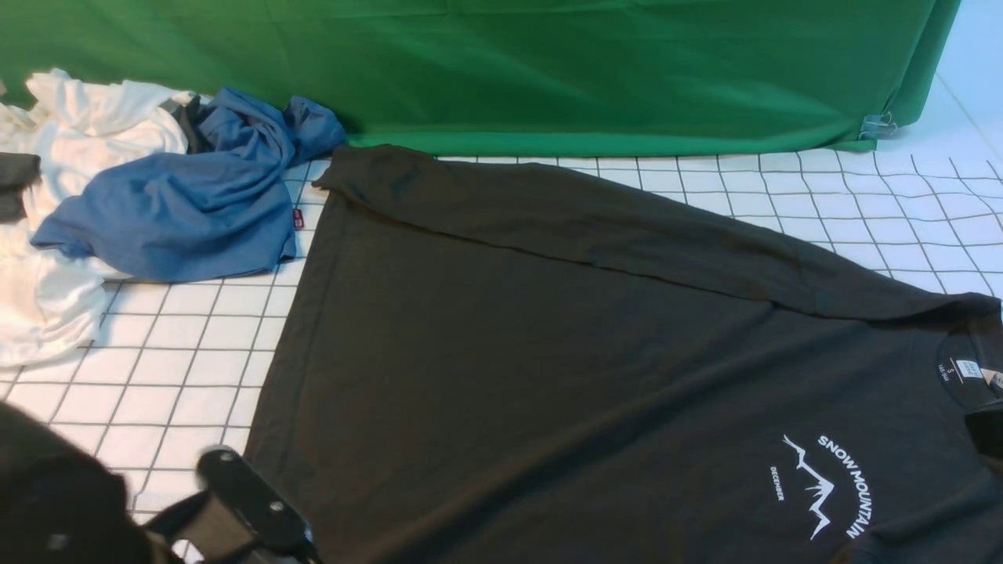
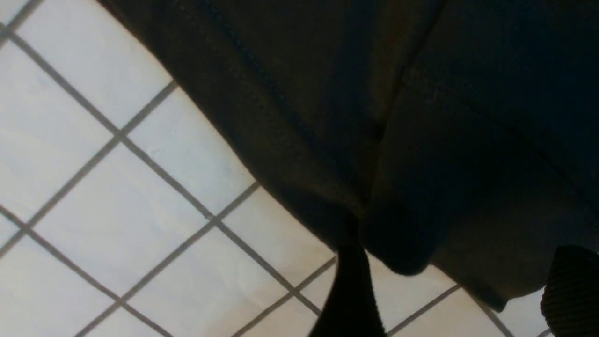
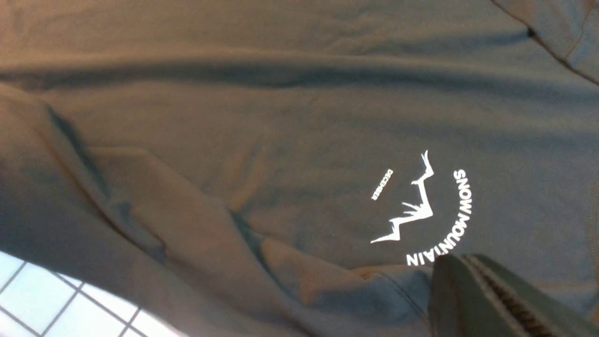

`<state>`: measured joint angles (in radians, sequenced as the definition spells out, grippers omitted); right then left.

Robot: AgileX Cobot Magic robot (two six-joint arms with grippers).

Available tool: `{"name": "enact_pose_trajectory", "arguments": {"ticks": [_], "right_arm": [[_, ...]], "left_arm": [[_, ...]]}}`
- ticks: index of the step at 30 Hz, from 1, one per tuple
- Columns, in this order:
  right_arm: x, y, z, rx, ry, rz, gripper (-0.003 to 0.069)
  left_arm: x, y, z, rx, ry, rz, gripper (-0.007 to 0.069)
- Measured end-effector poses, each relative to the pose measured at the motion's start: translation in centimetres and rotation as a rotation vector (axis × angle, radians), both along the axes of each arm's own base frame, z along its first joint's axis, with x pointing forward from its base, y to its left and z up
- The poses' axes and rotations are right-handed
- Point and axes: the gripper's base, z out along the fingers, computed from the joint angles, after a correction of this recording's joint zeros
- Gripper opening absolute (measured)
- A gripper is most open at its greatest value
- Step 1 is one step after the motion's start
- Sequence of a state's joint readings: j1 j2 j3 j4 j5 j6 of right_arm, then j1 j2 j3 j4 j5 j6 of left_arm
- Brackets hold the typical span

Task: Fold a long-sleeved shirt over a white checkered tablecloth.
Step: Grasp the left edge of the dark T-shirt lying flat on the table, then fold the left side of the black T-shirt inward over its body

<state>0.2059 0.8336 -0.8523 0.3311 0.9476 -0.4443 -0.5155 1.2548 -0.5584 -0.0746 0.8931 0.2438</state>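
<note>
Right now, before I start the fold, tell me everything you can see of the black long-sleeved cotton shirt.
The black long-sleeved shirt looks like soft cotton and lies front up on the white checkered tablecloth, hem towards the robot's left, collar right. Its far sleeve is folded over the body. A white SNOW MOUNTAIN print marks the chest; a white neck label shows inside the collar. The left gripper is open over its near edge.

This looks like a staged test bench, probably a lab rather than a home. A green backdrop cloth (image 1: 501, 70) hangs as a screen, held by a metal clip (image 1: 879, 125) at its lower right corner. Just below it spreads the white checkered tablecloth (image 1: 180, 368). A blue garment (image 1: 180, 204) and a white garment (image 1: 63, 157) are heaped at its left end.
</note>
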Motion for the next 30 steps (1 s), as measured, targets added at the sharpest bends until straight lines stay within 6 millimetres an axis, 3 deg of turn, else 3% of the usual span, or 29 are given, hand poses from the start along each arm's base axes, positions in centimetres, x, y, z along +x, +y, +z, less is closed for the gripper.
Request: {"name": "enact_pose_trajectory", "arguments": {"ticks": [10,14,18,27,30], "right_arm": [[-0.2,0.0,-0.5,-0.007,0.03,0.004,0.0016],[-0.2,0.0,-0.5,-0.006,0.029,0.004,0.002],[-0.1,0.0,-0.5,-0.006,0.026,0.003,0.0022],[-0.1,0.0,-0.5,-0.005,0.024,0.002,0.0029],[-0.1,0.0,-0.5,-0.005,0.024,0.002,0.003]], "left_arm": [[1.5,-0.8,-1.0,0.027,0.0,-0.018,0.0457],[1.5,-1.1,-1.3,0.015,0.024,-0.006,0.0413],[1.5,-1.2,-1.7,0.015,0.046,-0.008,0.0323],[1.7,-1.1,-2.0,0.044,0.054,-0.002,0.0025],[2.0,-1.1,-1.5,0.067,0.061,0.009,0.0006]]}}
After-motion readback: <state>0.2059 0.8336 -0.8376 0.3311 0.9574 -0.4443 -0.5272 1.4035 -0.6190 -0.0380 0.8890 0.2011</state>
